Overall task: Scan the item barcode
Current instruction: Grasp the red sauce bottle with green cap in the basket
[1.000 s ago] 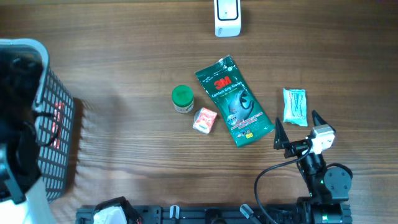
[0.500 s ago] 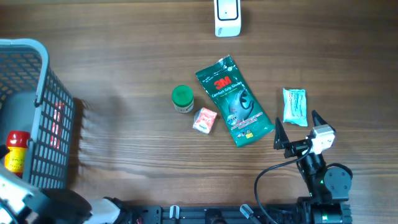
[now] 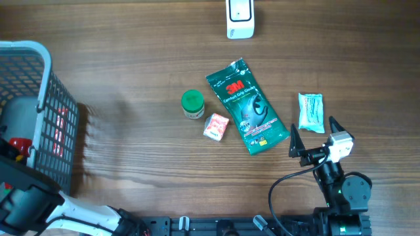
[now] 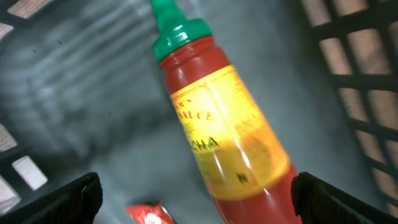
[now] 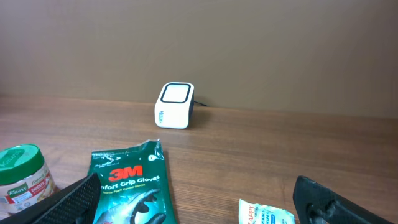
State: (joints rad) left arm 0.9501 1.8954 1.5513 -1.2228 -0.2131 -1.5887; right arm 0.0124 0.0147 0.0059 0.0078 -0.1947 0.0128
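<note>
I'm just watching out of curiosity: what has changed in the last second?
The left arm came down toward the sauce bottle in the basket; the left gripper, open, holds nothing. The right gripper, scanner and glove pack stayed put.

Premises: mock shop checkout, set up as a robot test station.

Evidence:
- Wood-grain worktop [image 3: 131, 65], plain brown wall [image 5: 249, 43] behind far edge.
- White barcode scanner [image 3: 240, 18] at far edge, approx. centre.
- Grey wire shopping basket [image 3: 59, 144] at left edge; red sauce bottle [image 4: 224, 130] w/ green cap inside.
- Retail goods mid-worktop: 3M glove pack [image 3: 248, 106], green-lid jar [image 3: 192, 103], small red-white packet [image 3: 216, 126], teal sachet [image 3: 311, 112].
- Robot arm [image 3: 335, 177] w/ cabling at near-right corner.
</note>
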